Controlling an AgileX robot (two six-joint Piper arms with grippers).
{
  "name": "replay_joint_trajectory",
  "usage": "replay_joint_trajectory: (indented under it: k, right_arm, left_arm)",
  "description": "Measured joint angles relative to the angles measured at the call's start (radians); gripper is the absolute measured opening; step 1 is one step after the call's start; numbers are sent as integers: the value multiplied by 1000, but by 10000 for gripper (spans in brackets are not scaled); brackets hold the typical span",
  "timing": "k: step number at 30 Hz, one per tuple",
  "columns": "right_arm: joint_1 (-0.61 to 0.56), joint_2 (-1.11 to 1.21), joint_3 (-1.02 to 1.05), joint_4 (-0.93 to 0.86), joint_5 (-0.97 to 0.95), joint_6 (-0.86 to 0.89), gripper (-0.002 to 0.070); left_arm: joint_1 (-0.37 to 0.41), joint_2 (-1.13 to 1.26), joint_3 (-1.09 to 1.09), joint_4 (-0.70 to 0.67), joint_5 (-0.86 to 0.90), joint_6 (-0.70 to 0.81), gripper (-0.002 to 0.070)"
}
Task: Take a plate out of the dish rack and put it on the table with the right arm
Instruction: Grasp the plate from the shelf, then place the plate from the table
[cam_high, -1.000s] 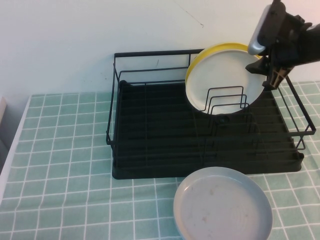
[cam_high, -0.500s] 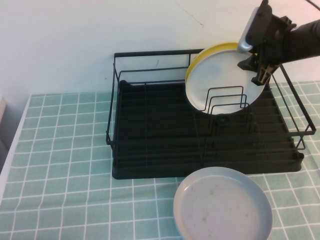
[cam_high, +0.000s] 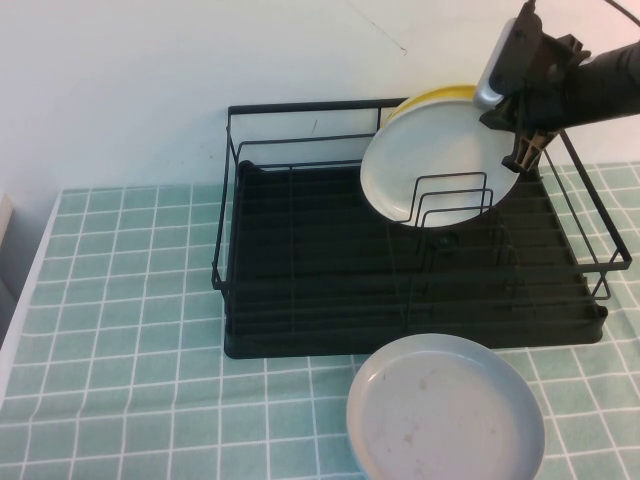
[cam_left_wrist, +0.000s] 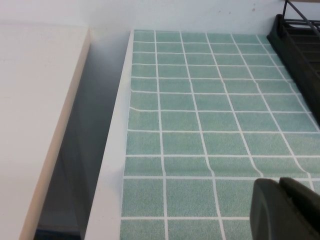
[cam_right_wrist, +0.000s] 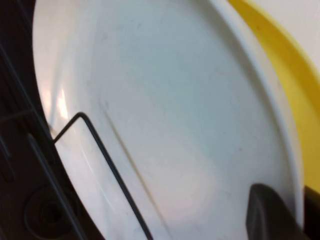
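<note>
The white plate (cam_high: 435, 165) stands on edge among the wire dividers at the back right of the black dish rack (cam_high: 300, 108), in front of a yellow plate (cam_high: 437, 96). My right gripper (cam_high: 520, 138) is at the white plate's upper right rim and is shut on it. In the right wrist view one finger (cam_right_wrist: 267, 212) lies on the plate's face (cam_right_wrist: 175, 125) and the other sits behind the rim, with the yellow plate (cam_right_wrist: 280, 55) behind. My left gripper (cam_left_wrist: 280, 210) is shut and empty, well above the table (cam_left_wrist: 200, 100), out of the high view.
A dull grey plate (cam_high: 445, 410) lies flat on the green tiles in front of the rack's right half. A wire divider (cam_right_wrist: 100, 150) crosses the white plate's lower part. The table's left edge (cam_left_wrist: 112, 150) drops off beside a pale surface. A white wall stands behind the rack.
My right gripper has closed in on the white plate's rim and drawn the plate left and forward, away from the yellow plate. The left arm has not moved.
</note>
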Motion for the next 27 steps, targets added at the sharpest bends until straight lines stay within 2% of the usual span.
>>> replay_joint_trajectory:
  k: [9, 19, 24, 27]
  right_arm:
    - [0, -14, -37, 0, 20, -5, 64]
    - [0, -157, -81, 0, 57, -5, 62]
    - [0, -263, -81, 0, 88, 64, 62]
    - [0, -352, -81, -29, 107, 175, 62]
  left_arm:
    - [0, 0, 0, 0, 0, 0, -3]
    - [0, 0, 0, 0, 0, 0, -3]
    - [0, 0, 0, 0, 0, 0, -3]
    - [0, 0, 0, 0, 0, 0, -3]
